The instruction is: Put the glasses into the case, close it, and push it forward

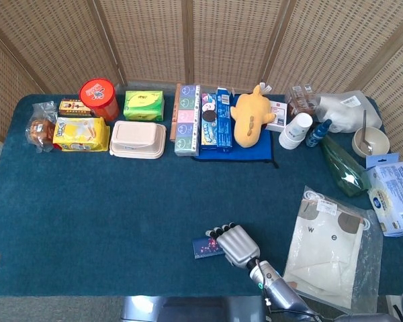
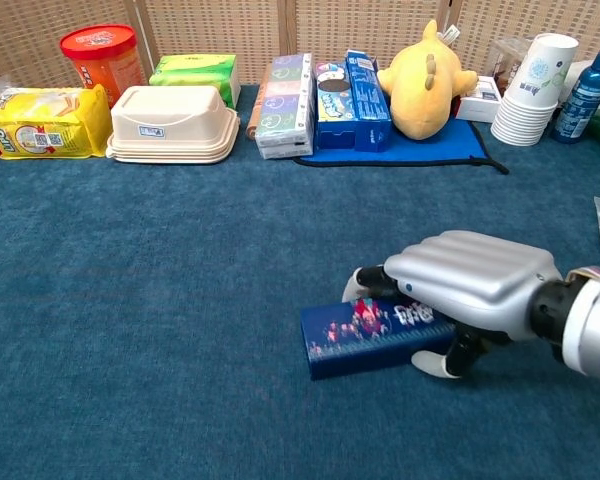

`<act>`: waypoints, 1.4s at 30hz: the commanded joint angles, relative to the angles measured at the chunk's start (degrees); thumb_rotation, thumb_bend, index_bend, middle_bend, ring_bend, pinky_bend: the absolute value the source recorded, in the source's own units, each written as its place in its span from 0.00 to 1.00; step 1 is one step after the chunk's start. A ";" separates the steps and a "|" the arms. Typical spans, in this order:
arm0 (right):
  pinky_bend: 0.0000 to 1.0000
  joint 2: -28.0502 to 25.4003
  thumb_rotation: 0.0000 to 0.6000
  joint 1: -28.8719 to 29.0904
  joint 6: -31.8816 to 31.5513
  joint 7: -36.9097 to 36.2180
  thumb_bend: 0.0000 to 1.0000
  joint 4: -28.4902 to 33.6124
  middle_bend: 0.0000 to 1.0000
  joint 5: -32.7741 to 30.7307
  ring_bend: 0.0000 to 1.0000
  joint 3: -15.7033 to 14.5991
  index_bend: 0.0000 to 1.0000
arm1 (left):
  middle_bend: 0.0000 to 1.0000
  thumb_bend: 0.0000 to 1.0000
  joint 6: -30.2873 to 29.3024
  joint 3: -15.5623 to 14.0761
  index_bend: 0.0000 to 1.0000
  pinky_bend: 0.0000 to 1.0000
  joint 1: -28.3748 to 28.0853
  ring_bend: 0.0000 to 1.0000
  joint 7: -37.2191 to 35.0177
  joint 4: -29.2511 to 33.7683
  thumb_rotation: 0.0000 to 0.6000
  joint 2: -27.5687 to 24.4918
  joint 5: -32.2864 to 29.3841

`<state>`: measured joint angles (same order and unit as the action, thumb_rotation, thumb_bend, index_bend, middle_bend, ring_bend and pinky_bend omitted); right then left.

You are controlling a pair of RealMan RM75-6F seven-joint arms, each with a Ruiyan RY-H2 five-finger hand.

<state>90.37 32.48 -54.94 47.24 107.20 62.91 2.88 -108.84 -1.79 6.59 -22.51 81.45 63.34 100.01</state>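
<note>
low in the frame, a little right of centre, the right hand (image 2: pixel 470 285) is curled over the glasses case (image 2: pixel 375 335), fingers draped across its top and far edge and the thumb tucked against the near side, so it grips the case rather than lying flat on it. from the head view the same hand (image 1: pixel 235 244) covers the right end of the case (image 1: pixel 207 246), with only the left end poking out. the case is shut; its dark blue lid with a small floral print faces up and toward the chest camera, and its left end looks tipped up a touch off the blue cloth, though i cannot be sure of that.

no glasses show anywhere on the table (image 1: pixel 121 201), so my guess is they are already inside and the lid already closed. what looks left is the push forward, toward the top of the frame. the case sits near the bottom edge of the table, well apart from the row of goods, so there is open cloth ahead of it.

further out, at the lower right of the head view, lies a clear bag (image 1: pixel 329 248) holding something white. along the top stands a row: a red tub (image 1: pixel 98 97), a yellow packet (image 1: pixel 80 133), a beige lunch box (image 1: pixel 138 139), some cartons (image 1: pixel 188 119), a yellow plush toy (image 1: pixel 250 115) and paper cups (image 1: pixel 295 131).

of the left hand only a fingertip is visible, at the left edge of the head view.
</note>
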 commanded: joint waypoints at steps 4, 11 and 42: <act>0.52 0.32 1.00 0.56 -1.84 -4.49 0.35 -0.95 0.48 0.84 0.49 1.58 0.47 | 0.01 0.32 0.69 0.02 0.13 0.00 -0.24 0.00 -0.28 -0.27 1.00 0.21 -0.33; 0.50 -1.56 1.00 2.24 -2.45 -8.79 0.35 -2.47 0.47 -0.02 0.49 5.38 0.47 | 0.02 0.32 1.69 0.23 0.13 0.00 -0.68 0.00 0.35 0.55 1.00 0.04 -0.82; 0.22 -9.81 1.00 9.07 2.02 -18.81 0.34 -9.74 0.12 -6.60 0.07 8.75 0.00 | 0.01 0.32 10.03 1.95 0.11 0.00 -4.83 0.00 10.30 12.48 1.00 -2.02 -3.52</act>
<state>81.43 42.15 -51.92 29.06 96.45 55.54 11.73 -99.09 0.05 1.91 -12.52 93.63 61.51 96.77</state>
